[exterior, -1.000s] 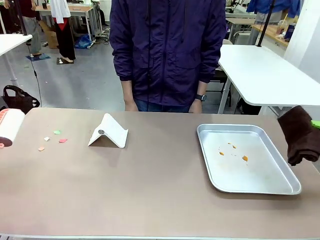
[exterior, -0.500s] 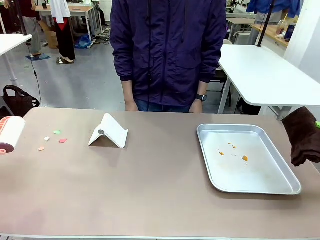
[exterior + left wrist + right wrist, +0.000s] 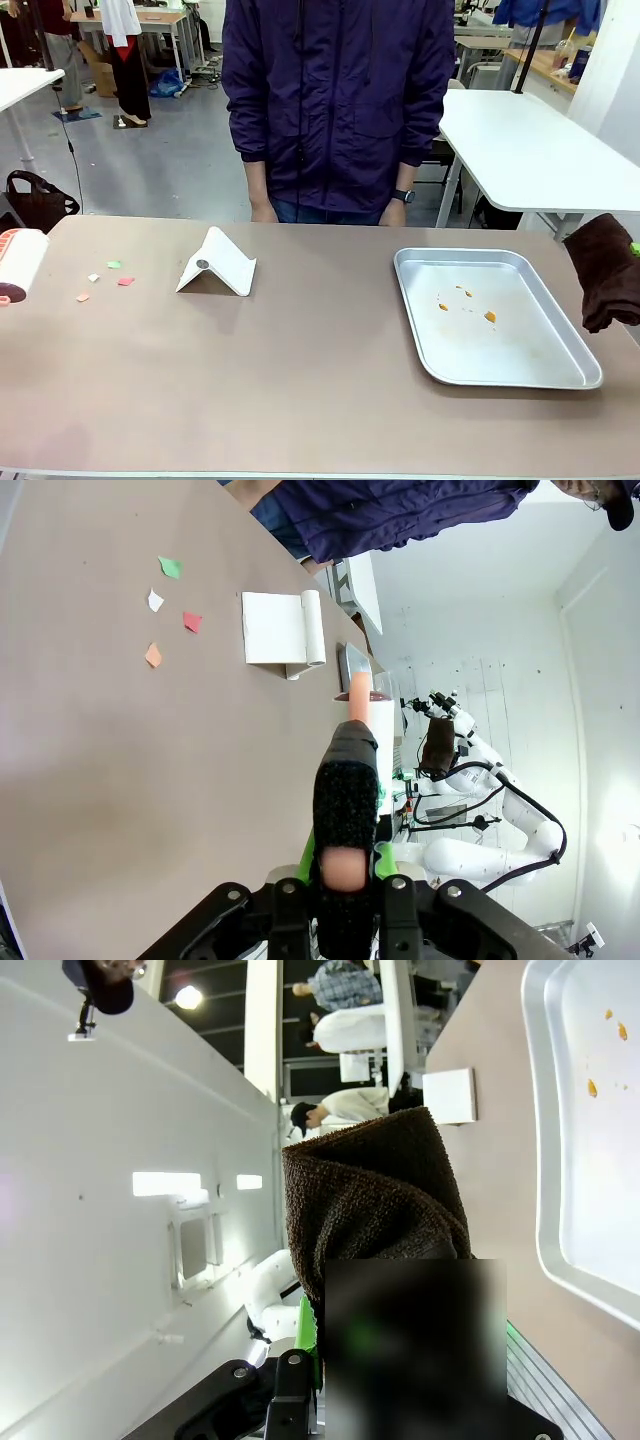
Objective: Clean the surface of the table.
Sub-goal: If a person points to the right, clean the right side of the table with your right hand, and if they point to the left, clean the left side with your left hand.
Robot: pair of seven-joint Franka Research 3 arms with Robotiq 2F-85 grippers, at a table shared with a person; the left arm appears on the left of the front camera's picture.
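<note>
Tools at the ready: the left tool (image 3: 345,885) is clamped tight on the dark handle of a lint roller (image 3: 20,262). The right tool (image 3: 410,1345) is closed just as firmly on a folded brown cloth (image 3: 608,272). A person (image 3: 335,100) in a dark purple jacket stands at the far side of the brownish counter (image 3: 300,380) that is to be cleaned, arms hanging.

A white folded stand (image 3: 217,262) sits on the counter towards the far edge. The counter spreads wide to either side of the stand and well forward of it, towards the robot. A handful of coloured paper scraps (image 3: 126,282) lies on the robot's left of the stand, near it and slightly closer to the robot. The roller hangs farther out on that same side, at the counter's end. It does not touch the top.

Well to the stand's right a silver tray (image 3: 497,318) holds a few orange crumbs (image 3: 489,317). The cloth hangs beyond the tray, far from the stand.

The next move appears to turn on the short gap between roller and scraps. The scraps lie from the roller towards the stand, so the left tool is by far the nearer of the two. In the front view the roller's long axis runs roughly from the robot's side to the person's side. That puts it broadside to the scraps, so a sideways pass towards the stand would likely roll across them.
</note>
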